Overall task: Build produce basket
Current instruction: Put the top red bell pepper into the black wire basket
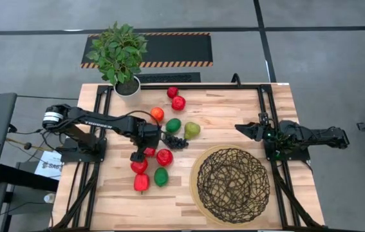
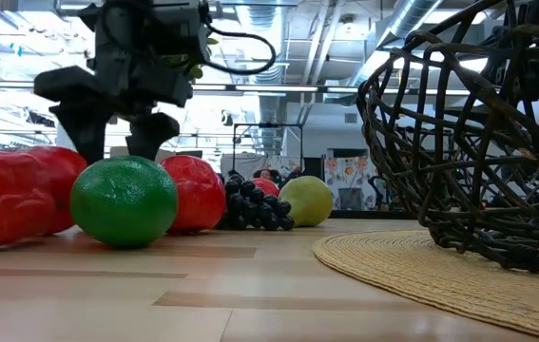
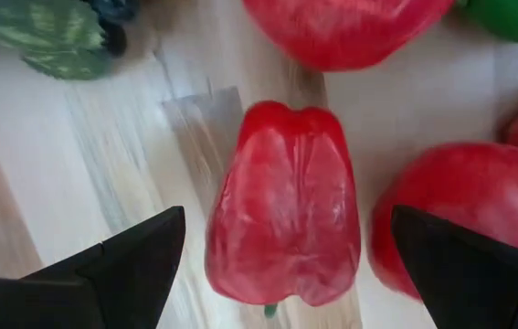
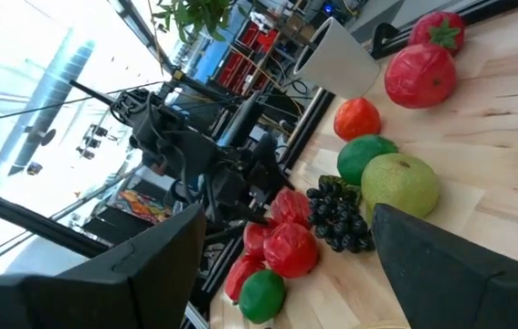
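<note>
My left gripper point(image 1: 145, 153) is open and low over the table. Its fingers point(image 3: 140, 260) stand on either side of a small red pepper point(image 3: 286, 219) that lies on its side on the wood, and they do not touch it. More produce lies around it: a red apple point(image 1: 164, 156), red peppers point(image 1: 140, 167), limes point(image 1: 161, 176), dark grapes point(image 1: 176, 142), a pear point(image 1: 192, 129) and an orange point(image 1: 157, 114). The dark wire basket point(image 1: 232, 177) stands on a tan round mat at the near right. My right gripper point(image 1: 246, 129) is open and empty at the right side.
A potted plant in a white pot point(image 1: 127, 85) stands at the far left corner. Two red fruits point(image 1: 177, 100) lie at the far middle. In the low view a lime point(image 2: 124, 201) and a red pepper point(image 2: 12, 195) lie nearest the front edge. A black frame point(image 1: 262, 90) borders the table.
</note>
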Robot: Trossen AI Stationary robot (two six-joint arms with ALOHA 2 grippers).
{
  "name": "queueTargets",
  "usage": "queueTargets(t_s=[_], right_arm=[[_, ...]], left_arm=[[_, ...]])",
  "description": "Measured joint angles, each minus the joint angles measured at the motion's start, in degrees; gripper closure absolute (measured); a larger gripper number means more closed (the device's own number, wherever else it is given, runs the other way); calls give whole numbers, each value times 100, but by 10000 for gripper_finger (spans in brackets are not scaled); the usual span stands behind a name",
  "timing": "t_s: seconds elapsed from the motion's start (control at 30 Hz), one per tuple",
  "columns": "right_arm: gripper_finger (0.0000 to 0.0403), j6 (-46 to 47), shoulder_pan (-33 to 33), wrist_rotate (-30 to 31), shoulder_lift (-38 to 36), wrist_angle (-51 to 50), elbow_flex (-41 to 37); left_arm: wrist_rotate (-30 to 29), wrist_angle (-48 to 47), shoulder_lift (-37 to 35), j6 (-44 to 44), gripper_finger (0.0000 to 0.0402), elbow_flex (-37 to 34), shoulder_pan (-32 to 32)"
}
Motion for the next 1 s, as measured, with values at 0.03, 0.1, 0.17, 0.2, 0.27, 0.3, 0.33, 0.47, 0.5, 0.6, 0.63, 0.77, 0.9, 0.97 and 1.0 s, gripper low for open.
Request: queueTargets(t_s=[0.03,0.1,0.17,0.2,0.27,0.3,0.33,0.47,0.5,0.6,0.63,0.77,0.9,0.97,1.0], right_arm=[[69,0,0,0,0,1,0],[69,2,0,0,0,1,0],[69,3,0,0,0,1,0],[69,11,2,2,0,1,0],[69,39,0,1,0,-32,0],[69,41,0,3,0,-43,0],[69,43,1,2,0,-45,0],[69,46,2,2,0,-87,0],[69,46,2,2,-1,-91,0],[69,46,2,2,-1,-106,0],[69,49,2,3,0,-106,0],[69,52,2,4,0,-120,0],[69,52,2,4,0,-165,0],[69,52,2,2,0,-167,0],[69,52,2,3,0,-171,0]], left_arm=[[-14,25,50,9,30,-15,-2],[-61,-23,142,71,30,-39,-2],[-70,5,299,168,30,-38,-2],[-70,-27,378,209,30,-38,-2],[-72,-25,517,226,30,-27,-2],[-62,-27,581,226,30,-27,-2],[-53,-25,621,230,31,-27,-2],[-134,57,619,232,49,-25,-2],[-158,53,606,228,57,-25,-2],[-158,67,579,224,89,-21,15],[-149,63,581,219,101,-21,15],[-135,77,581,221,148,-21,15],[-116,76,581,13,176,-18,15],[-112,33,581,-168,177,17,15],[-111,-23,583,-248,177,76,15]])
